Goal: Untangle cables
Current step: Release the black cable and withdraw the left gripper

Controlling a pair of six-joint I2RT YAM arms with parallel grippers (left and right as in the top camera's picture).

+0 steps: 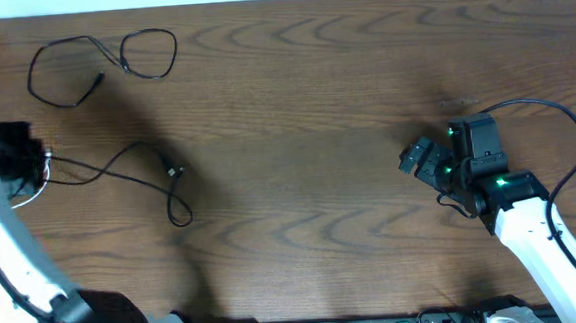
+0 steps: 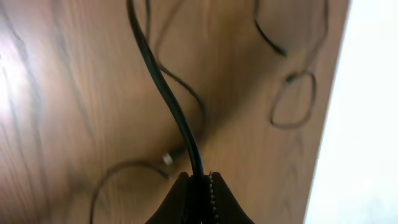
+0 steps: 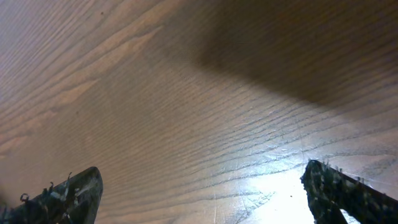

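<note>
Cables [image 2: 174, 109]: two black, one white; left gripper [image 2: 200, 185] tight on black, right gripper [image 3: 202, 185] agape

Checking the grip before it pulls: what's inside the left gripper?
The left gripper is shut on a black cable that runs out across the table. The pinched stretch itself is covered.
</note>
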